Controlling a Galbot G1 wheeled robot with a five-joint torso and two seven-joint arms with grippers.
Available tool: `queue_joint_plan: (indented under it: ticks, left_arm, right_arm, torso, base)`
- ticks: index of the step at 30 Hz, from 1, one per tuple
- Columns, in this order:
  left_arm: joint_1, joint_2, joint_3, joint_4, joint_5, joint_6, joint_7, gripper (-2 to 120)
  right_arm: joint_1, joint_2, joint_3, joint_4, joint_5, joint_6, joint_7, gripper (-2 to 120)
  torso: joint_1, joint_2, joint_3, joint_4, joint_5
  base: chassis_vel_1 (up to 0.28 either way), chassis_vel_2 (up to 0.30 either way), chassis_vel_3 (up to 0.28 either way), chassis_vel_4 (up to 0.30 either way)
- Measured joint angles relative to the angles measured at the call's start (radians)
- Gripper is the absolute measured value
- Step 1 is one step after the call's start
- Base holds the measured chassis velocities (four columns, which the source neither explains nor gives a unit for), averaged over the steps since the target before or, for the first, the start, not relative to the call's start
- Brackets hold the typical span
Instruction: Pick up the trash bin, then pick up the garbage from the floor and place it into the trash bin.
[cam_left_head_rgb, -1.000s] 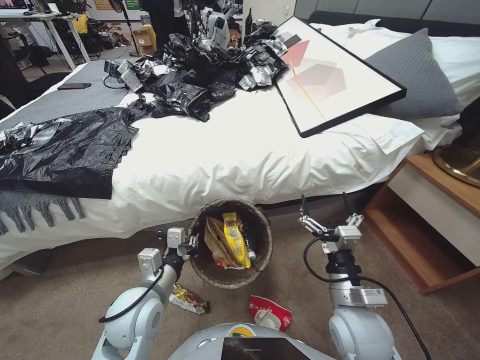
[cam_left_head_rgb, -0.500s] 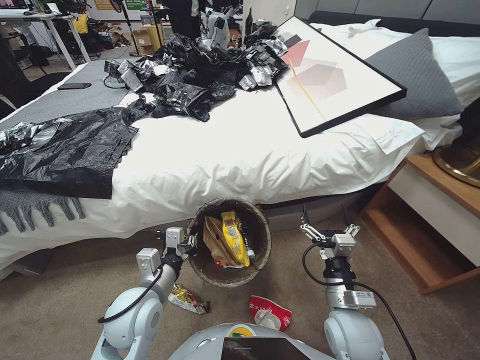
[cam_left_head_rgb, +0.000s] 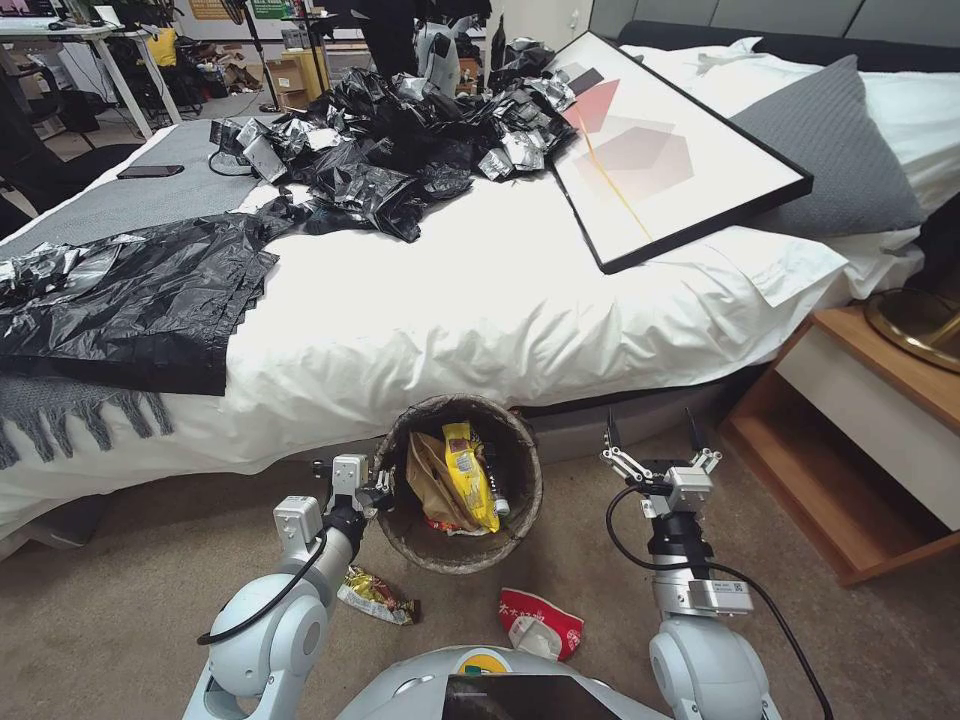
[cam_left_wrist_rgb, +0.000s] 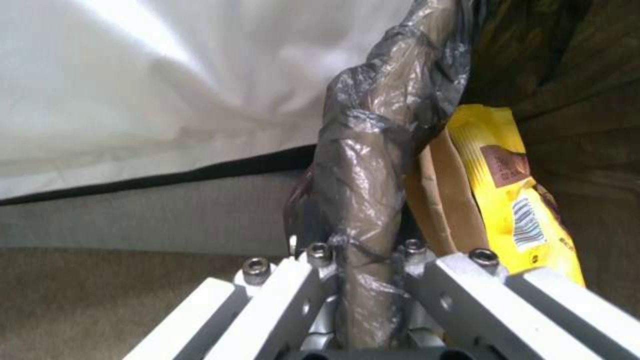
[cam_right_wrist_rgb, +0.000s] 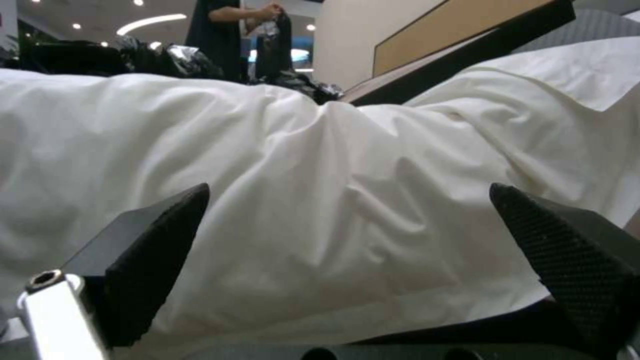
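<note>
The trash bin (cam_left_head_rgb: 462, 485) stood on the floor (cam_left_head_rgb: 120, 600) tight against the bed (cam_left_head_rgb: 480, 300), and the left tool (cam_left_head_rgb: 383, 487) was clamped on its near-left rim. In the left wrist view the bagged rim (cam_left_wrist_rgb: 373, 200) ran straight between the closed jaws, with the yellow wrapper (cam_left_wrist_rgb: 513, 200) and brown paper bag (cam_left_wrist_rgb: 437, 200) just inside. The right tool (cam_left_head_rgb: 650, 440) hung beside the bin, apart from it, jaws spread wide and holding nothing.

The bin looked light: thin-walled, loosely filled, so a 1-sided rim grip would likely tip it. The liner film looked slick over that edge, so slipping was the risk; a bite deep over the rim seemed safest.

2 pieces of garbage lay on the carpet near the base: a crumpled snack wrapper (cam_left_head_rgb: 375, 597) and a red-and-white carton (cam_left_head_rgb: 540, 623). Both looked soft, crushable and near weightless. A pinch across a raised fold appeared the best hold, since flat edges hugged the pile.
</note>
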Motion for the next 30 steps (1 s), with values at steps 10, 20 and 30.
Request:
queue_joint_plan:
  ticks: [10,20,30]
  left_arm:
    - [0.0,-0.001,0.0,-0.001,-0.001,0.0,0.001,0]
    - [0.001,0.0,-0.001,-0.003,0.0,-0.001,0.001,0]
    - [-0.001,0.001,-0.003,-0.007,-0.001,-0.001,0.001,0]
  right_arm:
    - [0.003,0.0,0.004,-0.007,0.002,0.003,-0.005,99]
    - [0.019,0.002,0.011,-0.029,-0.018,0.039,-0.013,99]
    - [0.04,-0.002,0.018,-0.031,-0.05,0.045,-0.024,99]
  torso:
    - [0.0,0.0,0.0,-0.0002,-0.0002]
    - [0.0,0.0,0.0,-0.0001,0.0001]
    - [0.0,0.0,0.0,-0.0001,0.0]
  base:
    - [0.157,-0.166,-0.177,0.168]
    - [0.102,-0.096,-0.099,0.104]
    - [0.005,0.0,-0.004,0.005]
